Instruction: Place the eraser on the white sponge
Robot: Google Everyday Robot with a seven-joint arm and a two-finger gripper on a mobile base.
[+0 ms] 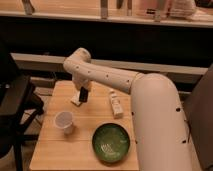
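Observation:
My gripper points down over the left back part of the wooden table. It is shut on the eraser, a small black block hanging well above the tabletop. The white sponge, a thin cream block, lies on the table directly left of and below the eraser. My white arm reaches in from the lower right and bends above them.
A white tube-like bottle lies right of the gripper. A white cup stands at the front left. A green bowl sits at the front middle. A dark chair stands left of the table.

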